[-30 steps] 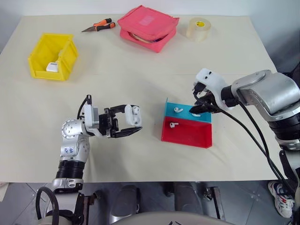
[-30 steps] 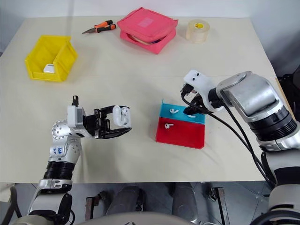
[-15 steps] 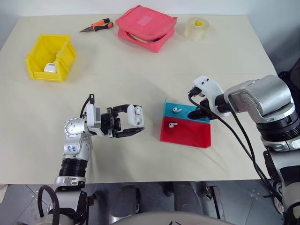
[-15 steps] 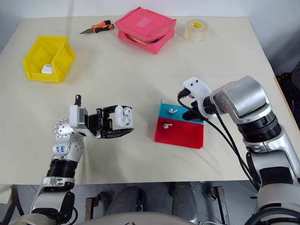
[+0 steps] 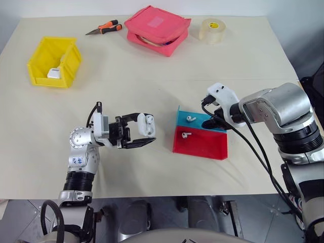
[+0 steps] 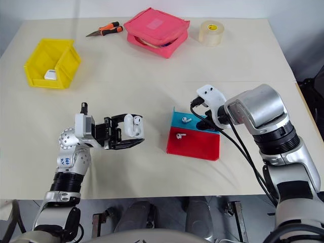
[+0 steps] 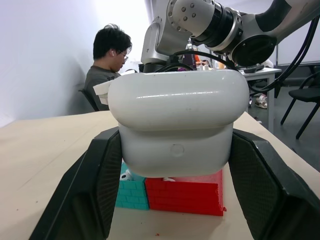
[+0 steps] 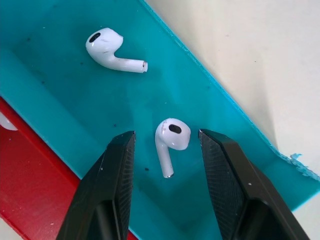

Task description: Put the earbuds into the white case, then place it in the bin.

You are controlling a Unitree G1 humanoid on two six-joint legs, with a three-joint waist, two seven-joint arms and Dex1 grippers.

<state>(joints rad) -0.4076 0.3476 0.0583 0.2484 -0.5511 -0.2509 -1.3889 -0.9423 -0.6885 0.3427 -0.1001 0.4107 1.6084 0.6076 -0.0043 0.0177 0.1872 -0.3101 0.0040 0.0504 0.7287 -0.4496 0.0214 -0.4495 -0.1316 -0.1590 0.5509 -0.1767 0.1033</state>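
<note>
On a beige table (image 5: 152, 66), the left gripper (image 5: 143, 134) holds the white case (image 5: 147, 124) clamped between its two black fingers, well above the tabletop. The right gripper (image 8: 165, 165) hangs over a blue tray (image 8: 60, 90), fingers apart on either side of one earbud (image 8: 170, 137); a second earbud (image 8: 107, 47) lies nearby, a third (image 5: 186, 134) in the adjoining red tray (image 5: 202, 144). The yellow bin (image 5: 55, 61) sits far off to the left.

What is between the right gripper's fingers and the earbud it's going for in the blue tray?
Nothing visible. The right gripper is open, one finger on each side of the earbud, which lies on the blue tray.
</note>
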